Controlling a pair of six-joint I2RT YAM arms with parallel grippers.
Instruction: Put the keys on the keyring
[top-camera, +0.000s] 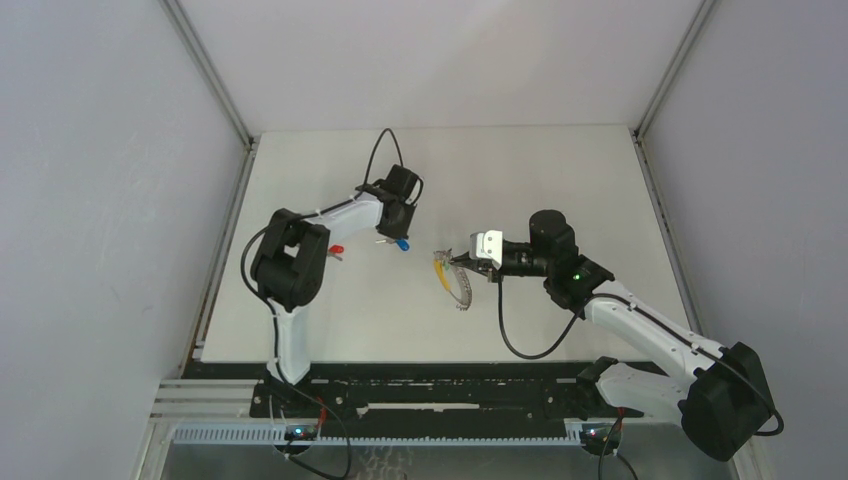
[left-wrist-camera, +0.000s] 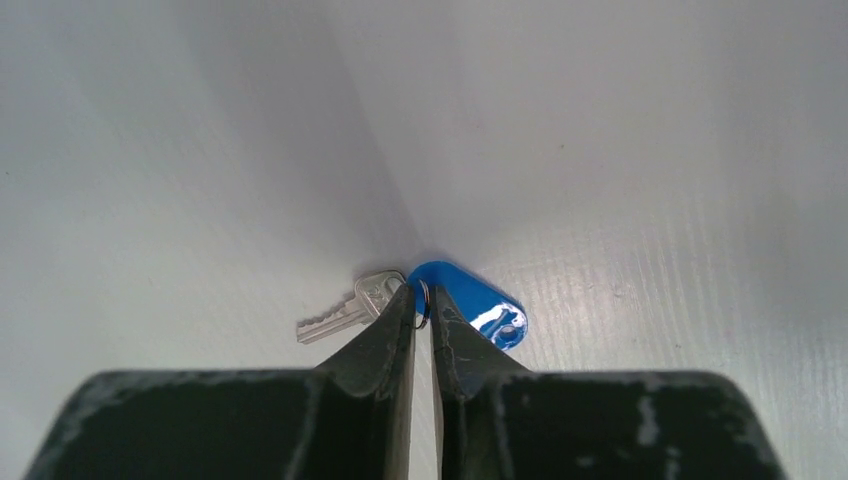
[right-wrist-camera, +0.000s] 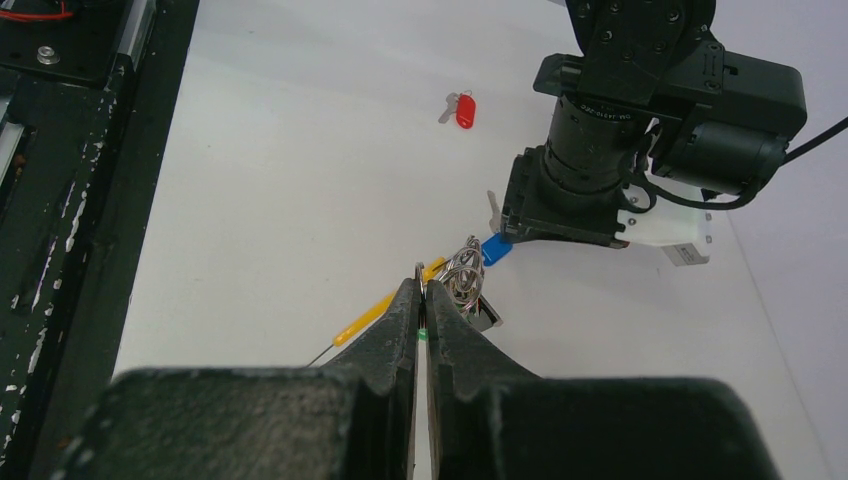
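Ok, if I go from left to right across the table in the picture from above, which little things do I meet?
red key → blue key → keyring. The left hand is right over the blue key and the right hand overlaps the keyring, so they get no place of their own.

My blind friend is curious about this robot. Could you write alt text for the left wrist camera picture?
The left gripper, two dark fingers nearly closed, pinches a small silver metal key with a blue plastic head at its little ring, against a plain white table. The key's blade points left and its blue head points right.
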